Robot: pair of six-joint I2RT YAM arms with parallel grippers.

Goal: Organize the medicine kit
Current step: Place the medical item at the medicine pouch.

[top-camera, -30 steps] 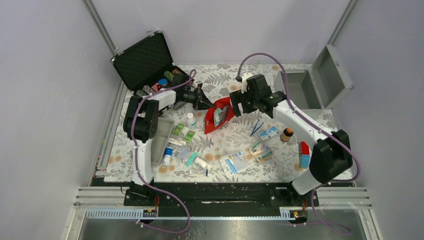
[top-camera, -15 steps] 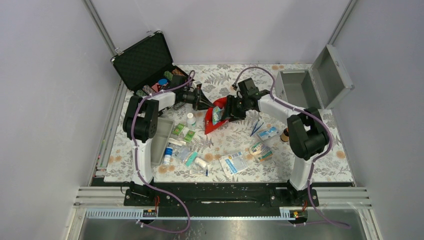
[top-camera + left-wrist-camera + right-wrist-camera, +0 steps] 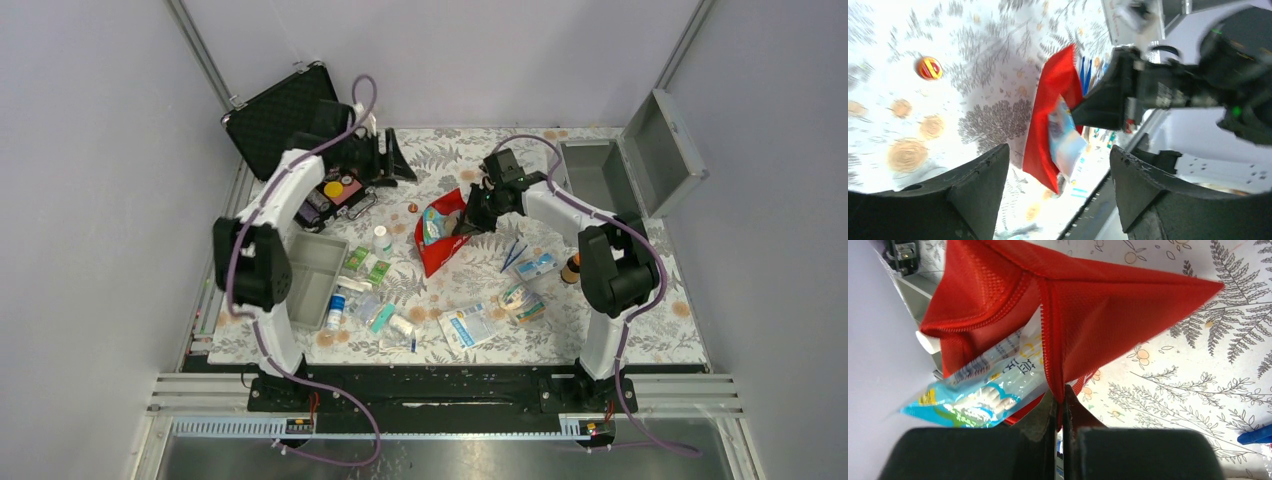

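Observation:
The medicine kit [image 3: 600,172], a silver-grey metal box, stands at the back right with its hinged lid [image 3: 668,150] open. A red pouch [image 3: 438,232] lies mid-table, and a blue-and-white packet [image 3: 979,394] sticks out of its mouth. My right gripper [image 3: 468,224] is shut on the pouch's zipper edge [image 3: 1054,360]; the wrist view shows the red fabric pinched between the closed jaws [image 3: 1060,407]. My left gripper [image 3: 397,160] hangs open and empty over the black case's side, apart from the pouch [image 3: 1050,105], which its own view shows ahead between its spread fingers [image 3: 983,172].
A black foam-lined case [image 3: 290,125] of coloured chips lies open at the back left. A grey tray [image 3: 310,275] sits at the left. Packets, a white bottle [image 3: 381,238], blue sticks [image 3: 513,253] and a brown bottle [image 3: 573,268] litter the near half. A small red-yellow ball [image 3: 929,68] lies near the pouch.
My left gripper opened, let go of the red pouch and pulled back up-left toward the black case. My right gripper closed on the pouch's zipper edge.

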